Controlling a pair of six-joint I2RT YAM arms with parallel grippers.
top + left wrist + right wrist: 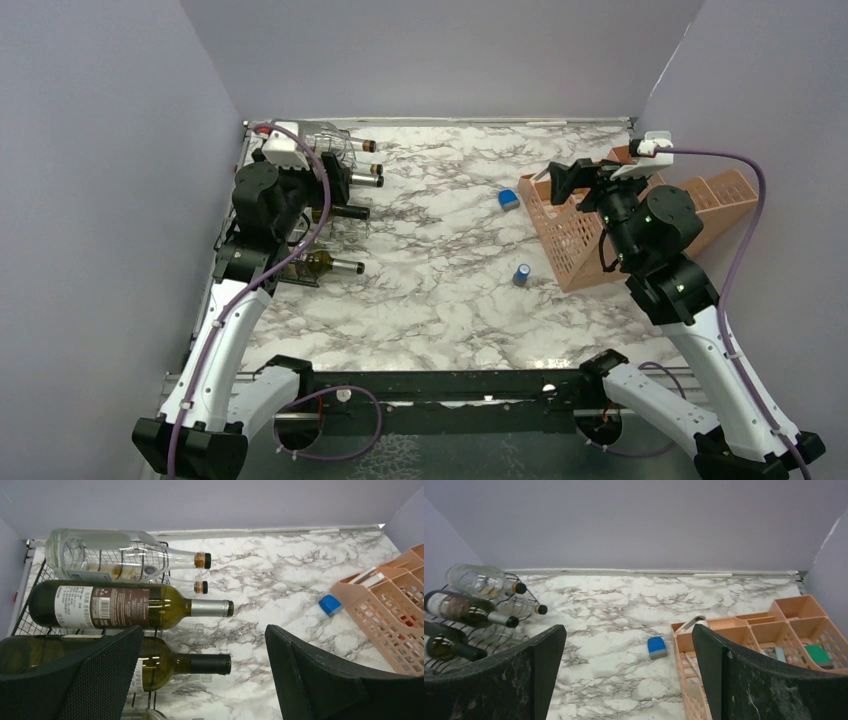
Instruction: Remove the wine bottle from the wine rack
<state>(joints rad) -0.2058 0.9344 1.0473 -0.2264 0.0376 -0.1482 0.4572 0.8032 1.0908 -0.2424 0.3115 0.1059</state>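
Note:
The black wire wine rack (338,232) stands at the table's far left with several bottles lying on it, necks pointing right. In the left wrist view a clear bottle (125,555) lies on top, a green wine bottle with a brown label (125,607) under it, and a green bottle with a black-capped neck (200,664) lower down. My left gripper (204,630) hangs open over the rack's front; its left finger (100,675) covers part of the lower bottle's body and touches nothing. My right gripper (629,630) is open and empty, high over the right side.
A salmon-orange compartment crate (575,245) stands at the right under my right arm, with small items inside. A blue block (509,200) and a small blue cylinder (522,273) lie on the marble top. Grey walls close in the left, back and right.

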